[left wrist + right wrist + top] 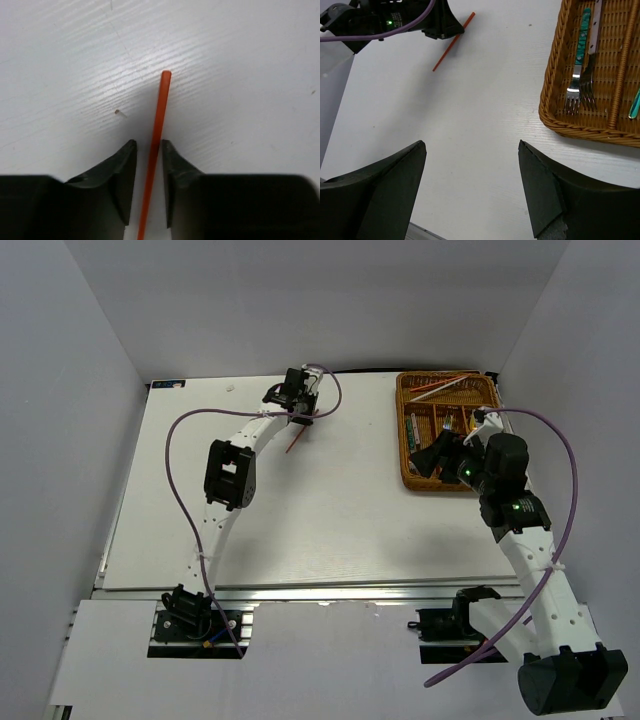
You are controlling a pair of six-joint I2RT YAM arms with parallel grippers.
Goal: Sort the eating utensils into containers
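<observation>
A thin red chopstick [161, 107] lies on the white table at the far middle and also shows in the top view [295, 440]. My left gripper [148, 142] straddles it with the jaws set narrow. The chopstick brushes the right finger and a sliver of table shows beside the left finger. My right gripper [471, 145] is wide open and empty. It hovers over the table just left of the near left corner of the brown wicker tray [570, 127]. The tray [404, 455] holds forks [580, 92] in a long slot and red chopsticks [445, 386] in the crosswise slot.
The tray stands at the far right of the table, close to the right wall. The left arm [228, 475] stretches across the left half of the table, with a purple cable looping beside it. White walls close in the table at the back and both sides.
</observation>
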